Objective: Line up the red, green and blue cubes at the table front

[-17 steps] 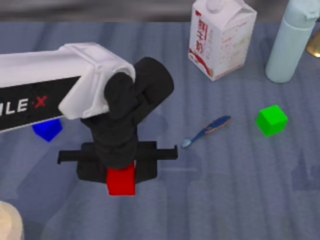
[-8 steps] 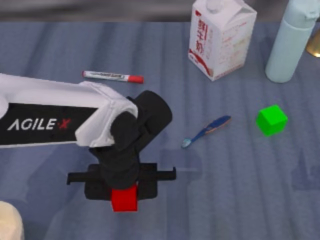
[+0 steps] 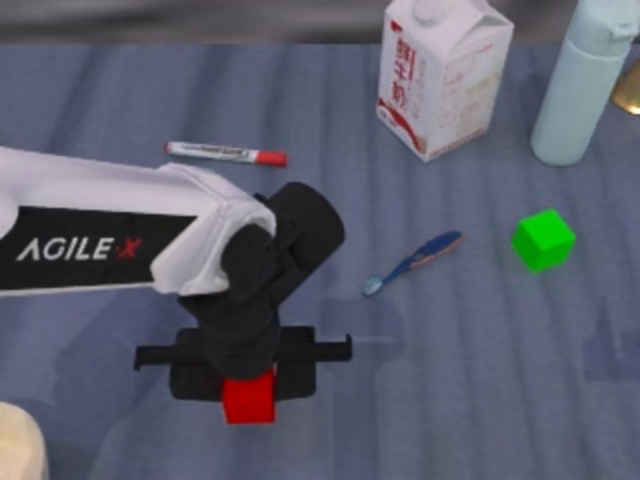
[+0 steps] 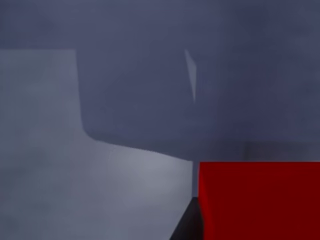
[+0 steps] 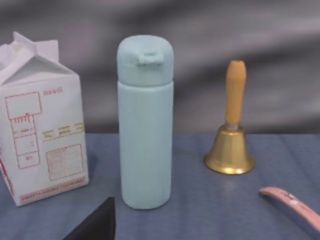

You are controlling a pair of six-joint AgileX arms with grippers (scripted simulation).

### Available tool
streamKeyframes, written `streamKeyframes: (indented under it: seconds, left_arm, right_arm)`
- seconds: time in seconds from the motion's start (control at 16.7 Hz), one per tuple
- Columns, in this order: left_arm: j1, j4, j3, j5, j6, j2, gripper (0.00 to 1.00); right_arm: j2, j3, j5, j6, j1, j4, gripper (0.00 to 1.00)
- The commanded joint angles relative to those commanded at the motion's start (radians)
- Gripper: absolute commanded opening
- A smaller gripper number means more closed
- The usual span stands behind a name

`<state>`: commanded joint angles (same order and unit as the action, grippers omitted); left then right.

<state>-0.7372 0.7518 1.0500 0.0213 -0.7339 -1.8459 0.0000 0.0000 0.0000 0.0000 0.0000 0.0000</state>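
Note:
My left gripper [image 3: 247,392] is near the table's front, left of the middle, shut on the red cube [image 3: 250,405]. In the left wrist view the red cube [image 4: 260,200] lies flush against one dark finger [image 4: 187,227], just above the grey-blue table [image 4: 75,190]. The green cube [image 3: 543,239] sits alone at the right. The blue cube is hidden, most likely under the left arm. My right arm is out of the top view. Of its gripper only one dark fingertip [image 5: 102,225] shows, far to one side, with nothing beside it.
A milk carton [image 3: 440,75], a pale blue bottle [image 3: 580,85] and a brass bell [image 5: 230,150] stand at the back right. A slim blue toothbrush [image 3: 415,262] lies mid-table. A red-capped marker [image 3: 225,152] lies behind the left arm. A cream object [image 3: 18,445] fills the front left corner.
Over the second the left arm carried the red cube toward the table's front and lower, uncovering the marker and covering the blue cube. In the last half second it hardly moved.

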Motion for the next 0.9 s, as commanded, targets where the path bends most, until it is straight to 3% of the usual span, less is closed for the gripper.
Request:
streamKeyframes:
  seconds: [0.48,0.9]
  left_arm:
    - [0.0,0.0,0.0,0.0,0.0,0.0,0.98]
    - [0.0,0.0,0.0,0.0,0.0,0.0,1.0]
  right_arm:
    - [0.0,0.0,0.0,0.0,0.0,0.0,1.0]
    - [0.0,0.0,0.0,0.0,0.0,0.0,1.0]
